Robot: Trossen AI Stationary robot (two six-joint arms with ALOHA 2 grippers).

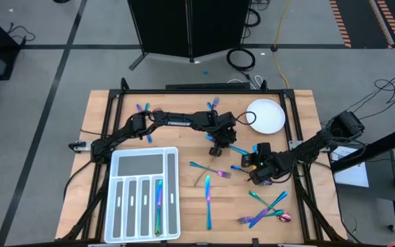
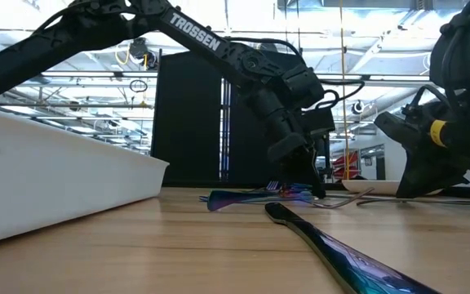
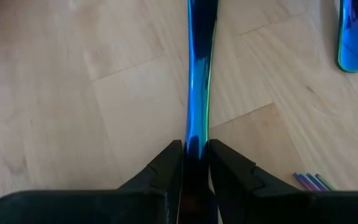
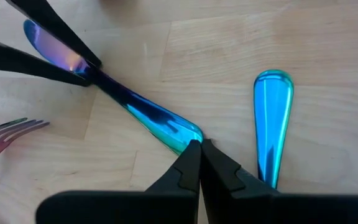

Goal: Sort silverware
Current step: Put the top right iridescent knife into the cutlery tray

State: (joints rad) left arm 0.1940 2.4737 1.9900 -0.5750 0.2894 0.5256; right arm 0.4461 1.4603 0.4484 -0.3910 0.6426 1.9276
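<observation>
Left jaws (image 3: pixel 194 163) pinch a slim blue utensil (image 3: pixel 197 81) by its handle, low on the desk (image 3: pixel 73 93).
It looks light, stiff and slick; gripping mid-handle seems best. Right jaws (image 4: pixel 199 163), pressed together empty, touch that handle's end; more silverware (image 1: pixel 266 209) lies beyond.

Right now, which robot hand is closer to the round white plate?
The right hand. It is just below the plate's left side, shut. The left hand sits farther to the left, closed on a knife.
</observation>
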